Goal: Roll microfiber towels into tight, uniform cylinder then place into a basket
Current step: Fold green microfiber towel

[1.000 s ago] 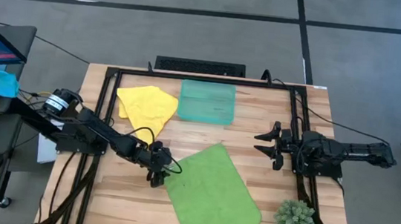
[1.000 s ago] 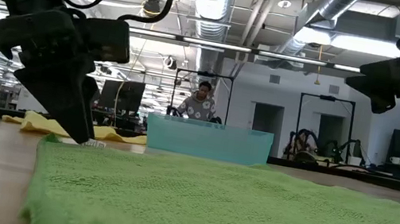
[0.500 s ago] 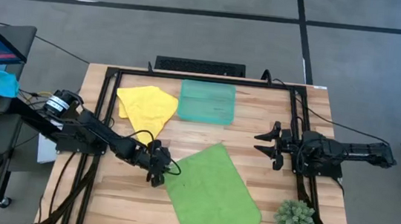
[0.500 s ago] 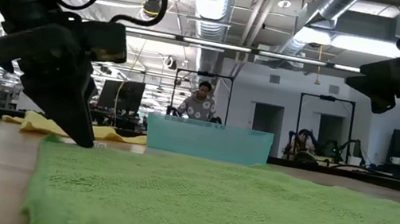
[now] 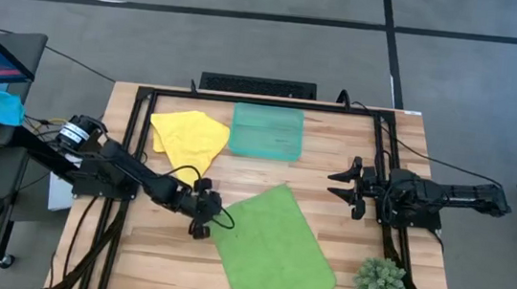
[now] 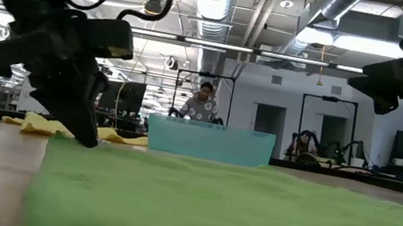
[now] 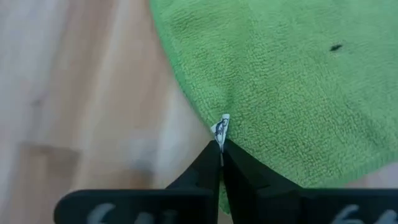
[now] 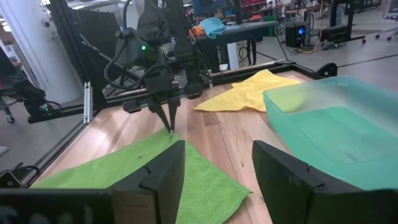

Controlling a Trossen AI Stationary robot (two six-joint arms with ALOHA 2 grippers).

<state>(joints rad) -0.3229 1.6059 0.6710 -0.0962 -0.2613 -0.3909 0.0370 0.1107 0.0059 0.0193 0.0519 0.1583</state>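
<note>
On the table (image 5: pixel 265 169) the green towel (image 5: pixel 276 252) lies spread flat as a tilted square, and everything else is placed from it; the left gripper (image 5: pixel 202 227) is down at the towel's left corner, its two fingers (image 7: pixel 219 171) pressed together on the very edge of the cloth, pinching the hem where a small white tag (image 7: pixel 220 127) sticks up; in the left wrist view the fingers meet in a single point with no gap, the green pile beyond them and bare wood beside; from the low view the same gripper (image 6: pixel 85 131) comes down steeply with its tip at the towel's (image 6: pixel 234 212) near left edge; the yellow towel (image 5: pixel 189 135) lies rumpled beyond the green towel's left corner, apart from it, and the basket (image 5: pixel 267 131) sits just beside the yellow towel, past the green towel's far corner, with bare wood between; the right gripper (image 5: pixel 342 190) hangs above the table off the green towel's right side, well clear of the cloth, its fingers (image 8: pixel 158 177) partly open with nothing between them; through that gap the right wrist view shows the green towel's (image 8: pixel 137 168) corner, the left gripper (image 8: pixel 166 121) standing on it, the yellow towel (image 8: pixel 252 92) and the basket (image 8: pixel 329 124); a small spiky green plant (image 5: pixel 380 284) stands just off the towel's right lower edge; a person (image 6: pixel 202 103) shows in the room behind the basket (image 6: pixel 209 141)
</note>
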